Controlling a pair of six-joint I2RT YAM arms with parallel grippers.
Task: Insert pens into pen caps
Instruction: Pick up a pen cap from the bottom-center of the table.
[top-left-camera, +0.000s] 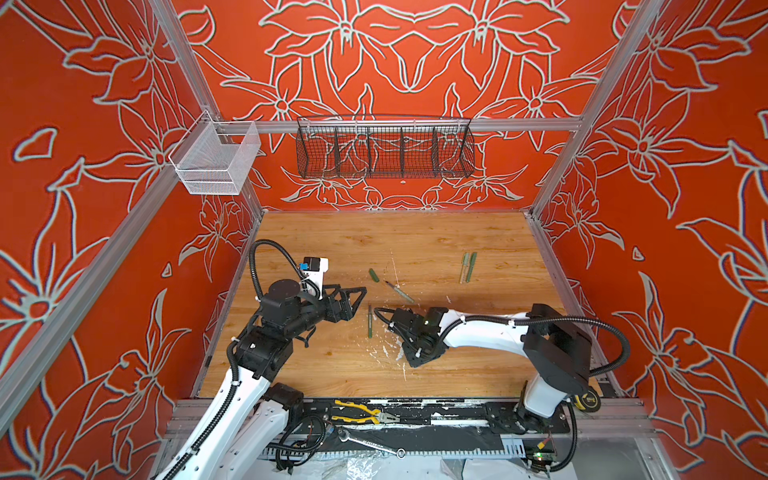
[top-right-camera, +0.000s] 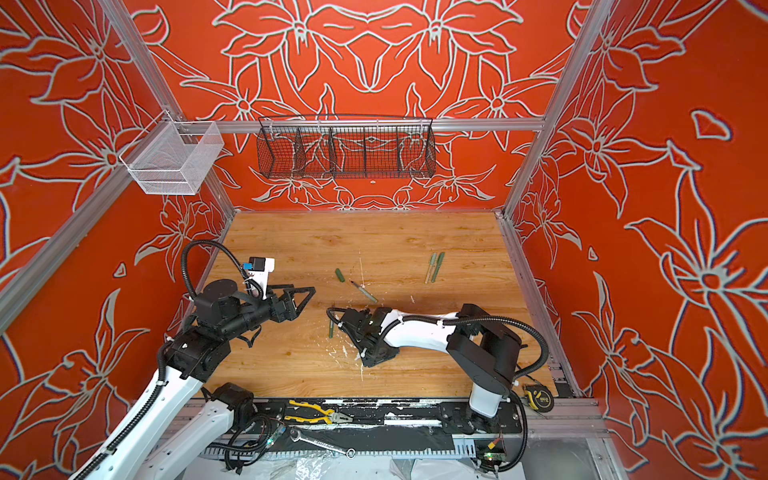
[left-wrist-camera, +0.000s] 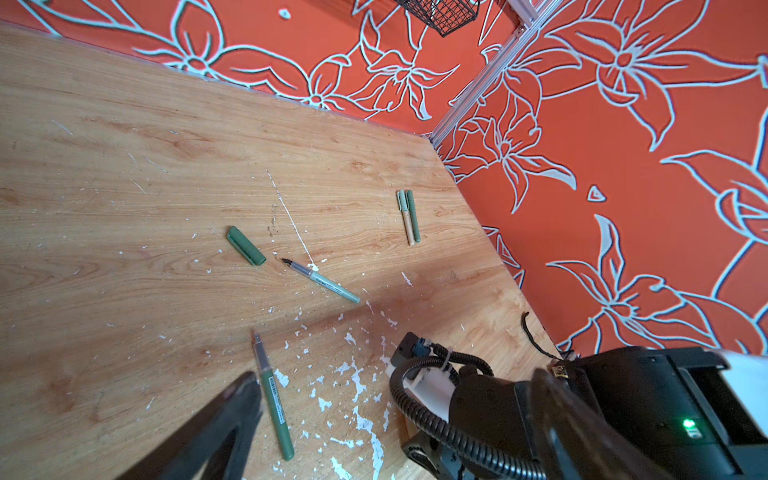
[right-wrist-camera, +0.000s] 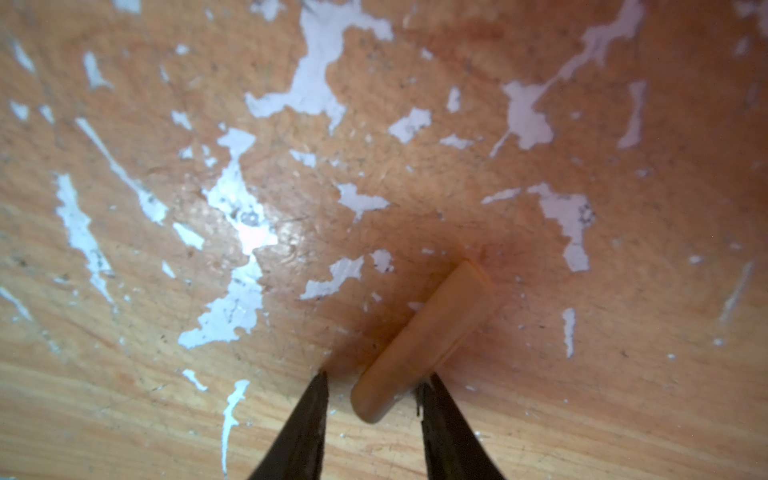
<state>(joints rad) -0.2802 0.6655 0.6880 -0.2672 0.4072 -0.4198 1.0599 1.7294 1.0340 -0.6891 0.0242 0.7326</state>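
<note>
In both top views your left gripper (top-left-camera: 358, 303) hangs spread wide above the table (top-left-camera: 415, 237), holding nothing. Just past its tips lies the dark green pen (top-left-camera: 369, 321), uncapped. It sits between that gripper and your right arm (top-left-camera: 478, 328), which bends down to the wood. Beyond the right arm's wrist lie a pale green pen (top-right-camera: 365, 291) and a loose green cap (top-right-camera: 340, 275), near each other but apart. Well off from both grippers, two capped pens (top-left-camera: 467, 268) lie touching side by side.

From the left wrist you see the dark green pen's grey neck, dark point and a label along its barrel. The right arm's black cable (left-wrist-camera: 419, 411) crowds the space between the fingers.

From the right wrist, your right gripper (right-wrist-camera: 376, 384) straddles the rounded end of the tan cap (right-wrist-camera: 428, 332), which lies flat on wood chipped with white patches (right-wrist-camera: 316, 87). One fingertip (right-wrist-camera: 432, 399) touches it and the other stands just clear, so the cap is not yet pinched. The cap is smooth and stubby, and its flat end points away from the gripper.
</note>
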